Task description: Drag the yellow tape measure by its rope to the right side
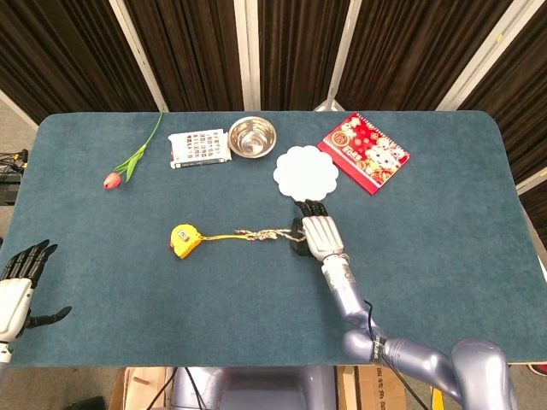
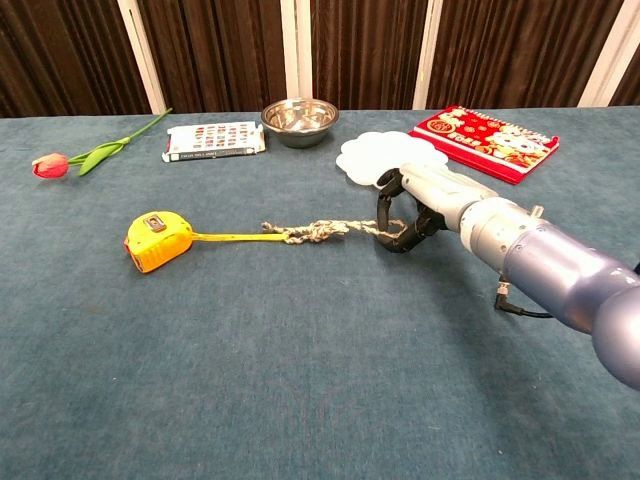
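Rope (image 2: pixel 318 230) end pinched in right hand (image 2: pixel 412 208) fingers, grip partly hidden, left hand (image 1: pixel 19 286) spread.

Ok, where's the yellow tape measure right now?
In the head view the yellow tape measure lies left of centre on the table, its rope running right to the right robot hand.

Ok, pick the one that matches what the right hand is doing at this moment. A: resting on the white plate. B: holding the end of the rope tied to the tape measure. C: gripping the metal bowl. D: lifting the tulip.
B: the right hand has its fingers curled around the end of the rope, which runs left along the table to the yellow tape measure.
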